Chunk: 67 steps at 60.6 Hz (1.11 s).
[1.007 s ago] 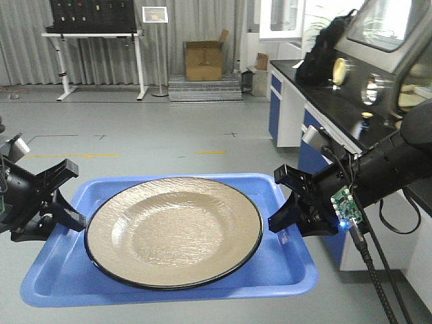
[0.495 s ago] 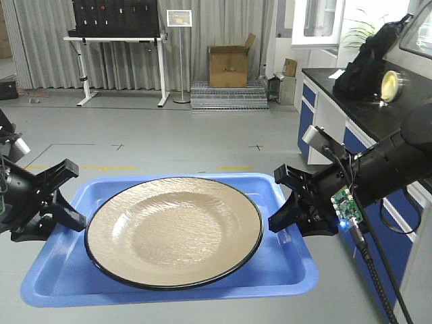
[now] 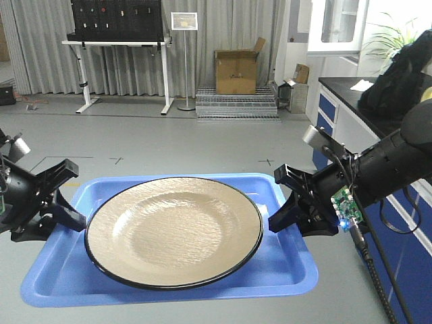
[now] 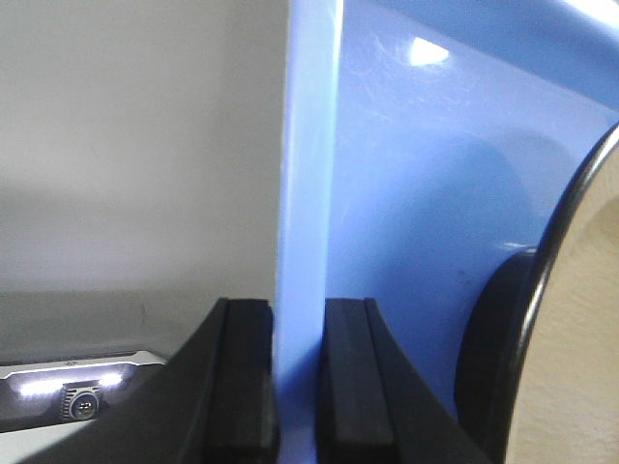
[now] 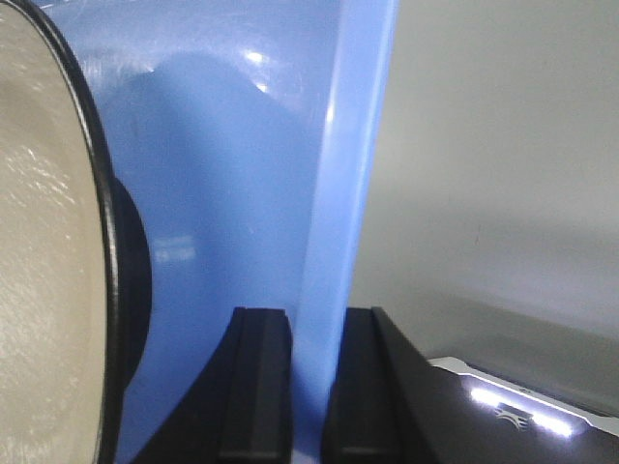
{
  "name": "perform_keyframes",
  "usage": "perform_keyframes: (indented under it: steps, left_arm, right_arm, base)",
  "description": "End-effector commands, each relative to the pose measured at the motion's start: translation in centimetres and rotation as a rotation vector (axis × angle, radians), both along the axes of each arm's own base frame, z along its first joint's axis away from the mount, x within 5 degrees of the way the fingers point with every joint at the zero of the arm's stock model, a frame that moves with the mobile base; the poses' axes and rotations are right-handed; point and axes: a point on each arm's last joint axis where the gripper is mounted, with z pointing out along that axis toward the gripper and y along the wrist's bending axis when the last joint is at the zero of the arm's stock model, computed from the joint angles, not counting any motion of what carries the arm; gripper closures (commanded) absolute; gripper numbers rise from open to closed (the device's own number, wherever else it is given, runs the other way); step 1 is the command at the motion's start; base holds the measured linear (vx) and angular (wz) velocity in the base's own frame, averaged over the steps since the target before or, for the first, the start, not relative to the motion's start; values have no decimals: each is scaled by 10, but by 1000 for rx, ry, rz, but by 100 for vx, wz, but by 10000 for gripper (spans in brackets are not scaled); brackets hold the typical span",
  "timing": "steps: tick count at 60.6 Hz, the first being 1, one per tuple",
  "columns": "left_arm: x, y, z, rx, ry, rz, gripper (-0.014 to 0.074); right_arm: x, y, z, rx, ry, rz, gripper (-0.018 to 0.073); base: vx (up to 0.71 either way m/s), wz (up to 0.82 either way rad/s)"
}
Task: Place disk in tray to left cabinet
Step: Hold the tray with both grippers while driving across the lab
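The small framed sign on a stand at the back is too small to read, and no other writing is legible. The left gripper pinches the left rim of the blue tray, with one finger on each face of the rim. The right gripper clamps the right rim the same way. The tray hangs level between them above the floor. The disk lies in the middle of the tray, hiding most of its floor. Both wrist views cut the disk off.
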Motion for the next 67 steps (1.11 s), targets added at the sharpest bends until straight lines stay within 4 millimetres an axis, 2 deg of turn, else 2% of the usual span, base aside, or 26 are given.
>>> perform_keyframes:
  steps: [1,67]
  left_arm:
    - [-15,-17,36,-161,-64,-30,597]
    - [-15,-17,36,-161,-64,-30,597]
  right_arm:
    - [-15,13,43,176,-97,21,564]
    - [-16,13,43,175,-91,27,564]
  base:
    - [54,2]
    - [61,2]
